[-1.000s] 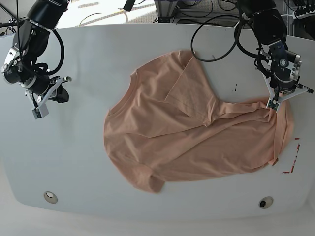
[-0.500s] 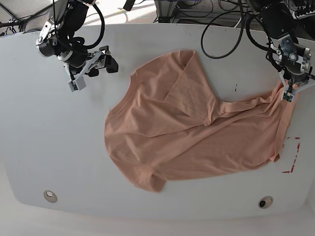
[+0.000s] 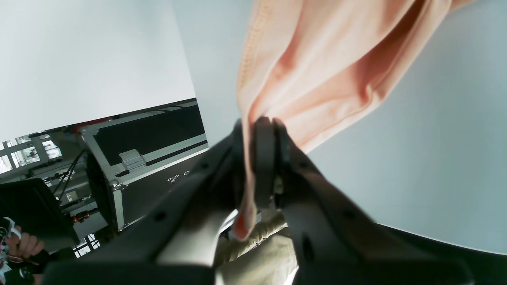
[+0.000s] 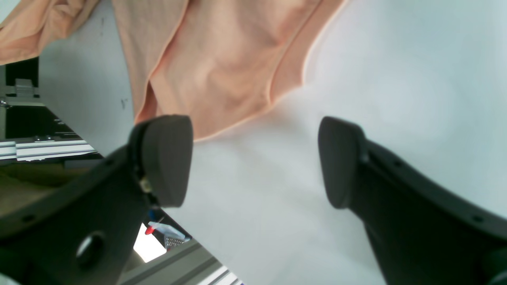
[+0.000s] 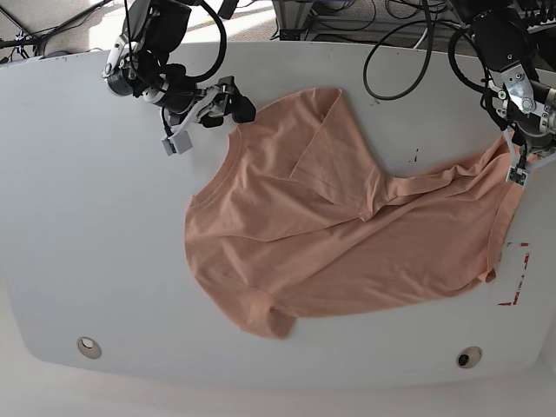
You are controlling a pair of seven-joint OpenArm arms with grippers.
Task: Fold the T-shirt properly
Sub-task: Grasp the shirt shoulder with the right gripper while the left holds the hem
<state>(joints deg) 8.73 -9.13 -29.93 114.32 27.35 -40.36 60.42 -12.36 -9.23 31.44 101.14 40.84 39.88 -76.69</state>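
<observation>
- Left claw (image 5: 518, 162) clamped tight on a bunched edge of the T-shirt (image 5: 347, 217) at the far right of the base view — cloth pinched between the pads, a thin tail of fabric hanging out behind them in the left wrist view (image 3: 259, 130).
- Gripped there, apparently, to pull that end taut; ridges of cloth run from the pinch back toward the middle of the garment.
- Right claw (image 5: 204, 113) spread wide, holding nothing, poised just beside the shirt's upper-left edge in the base view.
- In the right wrist view, both pads (image 4: 166, 158) clear of the fabric, pale tabletop (image 4: 257, 198) showing between them, the shirt's edge (image 4: 222, 67) just beyond — likely lined up for a second grasp opposite the left claw's hold.
- Salmon-peach shirt spread over the middle of the white tabletop (image 5: 104, 261), mostly flat but crumpled: one flap turned over on the upper part, a knot of creases near the centre, a small corner curled under at the lower left.
- Right end lifted slightly off the surface by the left claw, the rest resting flat.
- Judged stage — straightening before any real fold; no neat fold made yet.
- Risk, as a judgement: pulling from one end alone may drag the whole shirt rather than smooth it.
</observation>
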